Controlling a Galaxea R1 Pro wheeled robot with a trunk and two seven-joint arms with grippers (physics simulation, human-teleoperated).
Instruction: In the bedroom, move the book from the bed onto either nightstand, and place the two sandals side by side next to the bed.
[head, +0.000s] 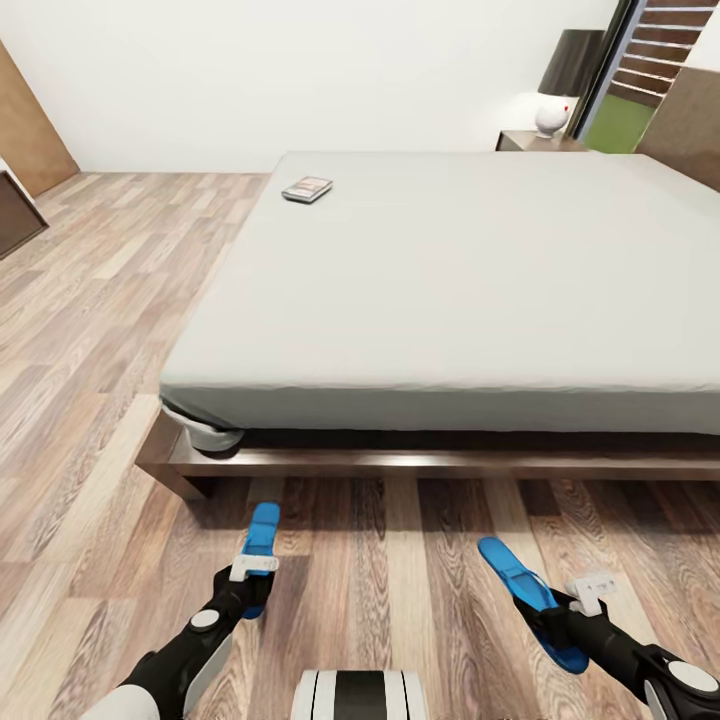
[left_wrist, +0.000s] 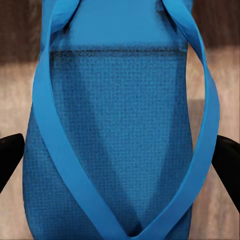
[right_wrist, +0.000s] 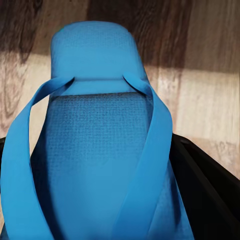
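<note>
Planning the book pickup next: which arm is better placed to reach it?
Probably left: the book lies near the bed's left edge, on the left gripper's side, though both grippers are at sandals.

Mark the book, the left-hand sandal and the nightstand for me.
book (head: 307, 189): head view, centre of its cover, lying on the mattress.
left-hand sandal (head: 264, 530): head view, bare sole ahead of the left arm.
nightstand (head: 520, 141): head view, its top beside the lamp.

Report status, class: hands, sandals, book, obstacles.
Left hand at left sandal, right hand at right sandal; grips unclear. Sandals apart by bed. Book on bed. Nothing blocking.
</note>
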